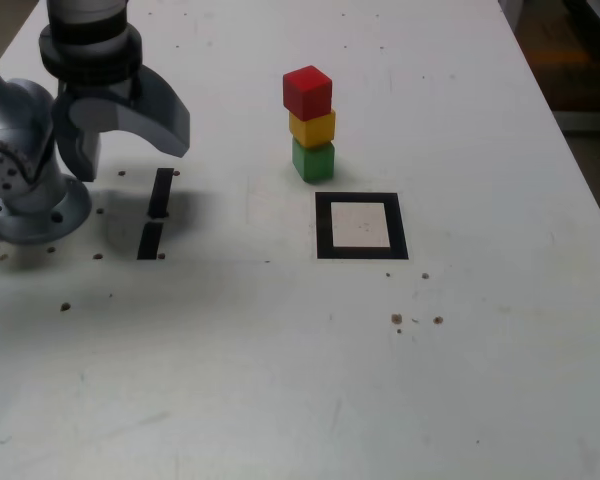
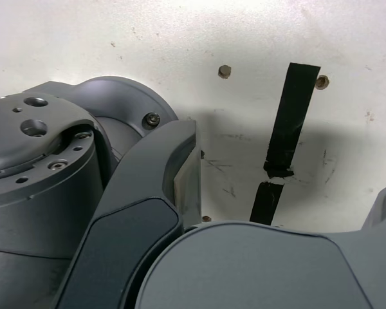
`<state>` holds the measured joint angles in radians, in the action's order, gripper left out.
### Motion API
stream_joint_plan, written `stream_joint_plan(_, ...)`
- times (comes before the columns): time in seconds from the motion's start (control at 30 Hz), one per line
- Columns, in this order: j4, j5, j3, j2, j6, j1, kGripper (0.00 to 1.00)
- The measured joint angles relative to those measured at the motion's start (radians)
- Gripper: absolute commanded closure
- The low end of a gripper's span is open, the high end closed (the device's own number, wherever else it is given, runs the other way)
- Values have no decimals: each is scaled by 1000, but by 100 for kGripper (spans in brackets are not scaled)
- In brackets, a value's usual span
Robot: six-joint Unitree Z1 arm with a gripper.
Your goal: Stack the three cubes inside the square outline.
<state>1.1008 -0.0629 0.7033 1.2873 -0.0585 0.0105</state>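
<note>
Three small matte cubes stacked beyond the black square tape outline (image 1: 362, 252) (outside it, not inside), red cube (image 1: 307, 93) over yellow cube (image 1: 313, 129) over green cube (image 1: 314, 161), grey metal gripper (image 1: 130, 140) above two black tape strips (image 1: 161, 193), fingers spread wide, grasping nothing.

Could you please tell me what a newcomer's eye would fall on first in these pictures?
Probably the bright stack in the exterior view: the red cube on the yellow cube, above the green cube, standing outside the square outline. Next would come the grey gripper, jaws open, above the table near the exterior view's left edge.
</note>
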Motion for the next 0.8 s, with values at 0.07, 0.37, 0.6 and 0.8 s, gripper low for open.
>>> stream_joint_plan(0.07,-4,2,-1,1,0,0,0)
stream_joint_plan(0.37,-29,6,-3,9,0,0,0)
stream_joint_plan(0.6,-41,6,-3,13,0,0,0)
stream_joint_plan(0.8,-61,7,-3,38,0,0,0)
